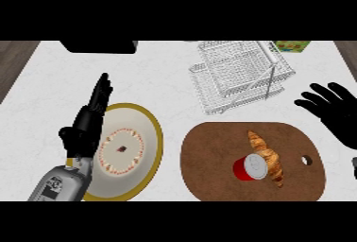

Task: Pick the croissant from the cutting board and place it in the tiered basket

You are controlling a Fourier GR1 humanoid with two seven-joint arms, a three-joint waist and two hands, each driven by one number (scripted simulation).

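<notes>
— Where is the croissant [267, 158] lying?
— On the cutting board [216, 160], touching a red can [250, 167], below-left of the right hand [339, 113], which is spreading open, holding nothing.
— The tiered basket [237, 75]?
— Sitting up-left of that hand.

Bright, even light; faint shadows, no glare.

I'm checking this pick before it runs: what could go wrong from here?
The red can sits on the cutting board right against the croissant, so the right hand, open at the right edge, could knock the can while closing on it. The wire basket has thin rims and tiers; the croissant might catch on them or land outside. The left hand rests open over the plate, out of the way.
</notes>
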